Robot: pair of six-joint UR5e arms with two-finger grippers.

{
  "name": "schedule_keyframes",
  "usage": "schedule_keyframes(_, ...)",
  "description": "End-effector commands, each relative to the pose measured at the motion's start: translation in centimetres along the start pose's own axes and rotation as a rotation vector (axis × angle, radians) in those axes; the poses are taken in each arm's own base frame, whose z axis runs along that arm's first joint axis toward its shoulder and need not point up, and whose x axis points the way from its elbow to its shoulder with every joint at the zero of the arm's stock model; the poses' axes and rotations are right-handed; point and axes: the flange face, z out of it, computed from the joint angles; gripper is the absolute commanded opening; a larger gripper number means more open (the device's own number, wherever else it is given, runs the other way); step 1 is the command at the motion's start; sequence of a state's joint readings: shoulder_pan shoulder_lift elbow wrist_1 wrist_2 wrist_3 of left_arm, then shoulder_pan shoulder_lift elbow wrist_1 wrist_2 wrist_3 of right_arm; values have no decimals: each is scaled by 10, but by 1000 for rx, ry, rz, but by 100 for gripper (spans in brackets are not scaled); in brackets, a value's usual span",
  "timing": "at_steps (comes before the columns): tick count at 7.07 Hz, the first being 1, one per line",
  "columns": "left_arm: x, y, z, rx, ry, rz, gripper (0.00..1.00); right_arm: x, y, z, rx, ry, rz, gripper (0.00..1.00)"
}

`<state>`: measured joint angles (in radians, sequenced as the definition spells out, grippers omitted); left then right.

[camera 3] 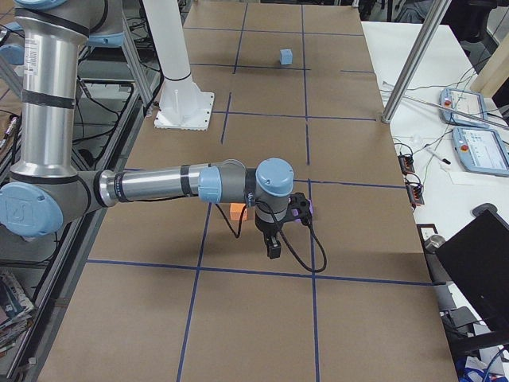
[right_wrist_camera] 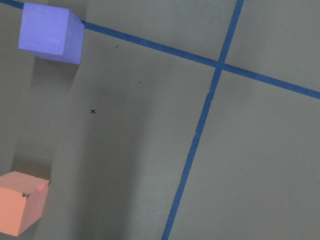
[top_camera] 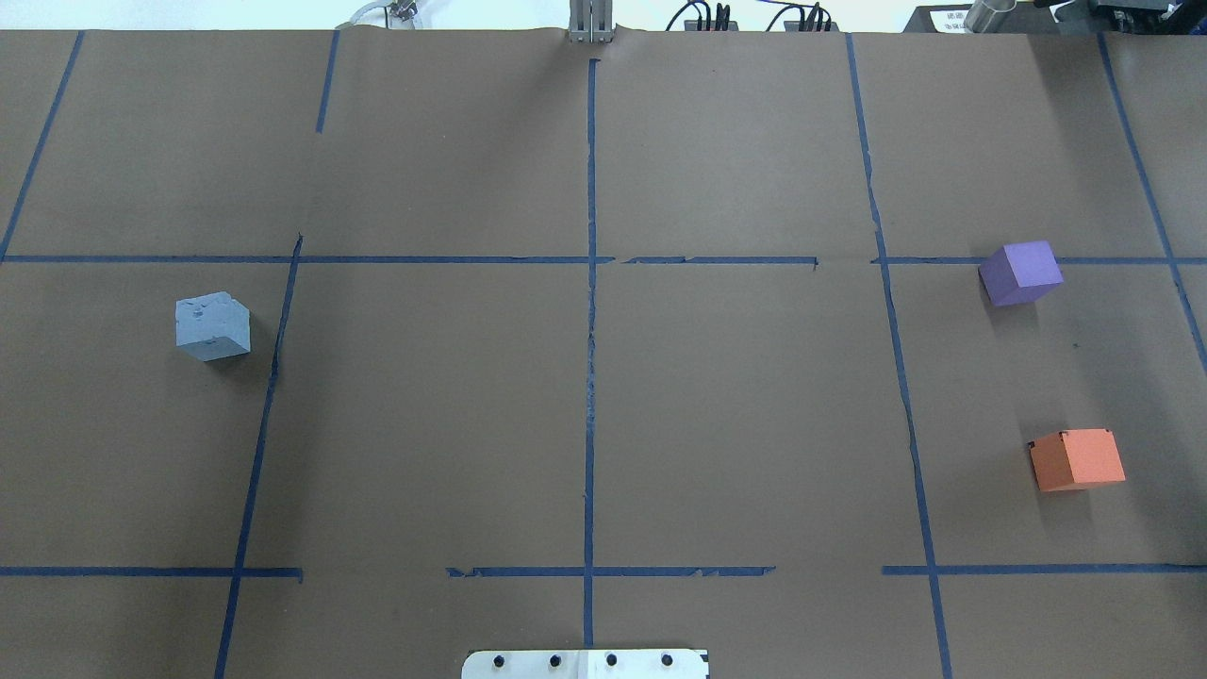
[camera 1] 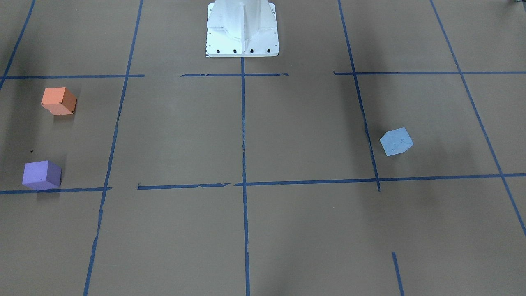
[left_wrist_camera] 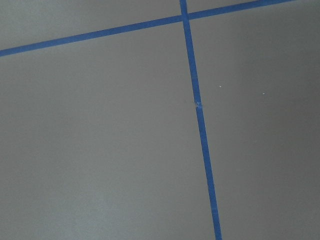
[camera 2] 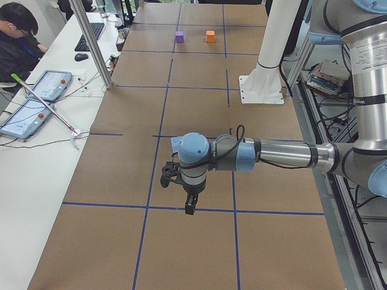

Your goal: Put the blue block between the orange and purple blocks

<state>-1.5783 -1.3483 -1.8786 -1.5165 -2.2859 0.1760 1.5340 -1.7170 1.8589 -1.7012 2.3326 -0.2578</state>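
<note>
The light blue block (top_camera: 212, 325) lies on the robot's left half of the brown table, on the right in the front view (camera 1: 396, 141). The purple block (top_camera: 1020, 273) and the orange block (top_camera: 1077, 459) lie apart on the right half; both show in the right wrist view, purple (right_wrist_camera: 50, 34) and orange (right_wrist_camera: 20, 207). The left gripper (camera 2: 190, 208) hangs above the table in the exterior left view only. The right gripper (camera 3: 273, 251) hangs close to the orange block (camera 3: 237, 212) in the exterior right view only. I cannot tell whether either is open or shut. The left wrist view shows only table and tape.
Blue tape lines (top_camera: 590, 330) divide the table into squares. The white robot pedestal (camera 1: 242, 28) stands at the robot's edge. An operator (camera 2: 18, 42) sits at a side desk with tablets (camera 2: 45, 84), and a metal post (camera 2: 91, 42) stands at the table's edge.
</note>
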Motion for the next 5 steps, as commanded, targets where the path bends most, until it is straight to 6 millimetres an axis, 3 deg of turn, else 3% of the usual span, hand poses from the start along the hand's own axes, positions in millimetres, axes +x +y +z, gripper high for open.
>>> schedule_keyframes(1, 18, -45, -28, 141, -23, 119, 100, -2, -1, -4, 8, 3, -3, 100)
schedule_keyframes(2, 26, -43, -26, 150, 39, 130, 100, 1, 1, -6, 12, 4, 3, 100)
schedule_keyframes(3, 44, -45, -32, 164, 186, 65, 100, 0, 0, -8, 16, 4, 12, 100)
schedule_keyframes(4, 70, -57, -40, 198, 209, 85, 100, -6, -2, -14, 29, 7, 16, 100)
schedule_keyframes(5, 86, -67, -28, 174, 219, 43, 100, -15, -5, -23, 48, 9, 25, 100)
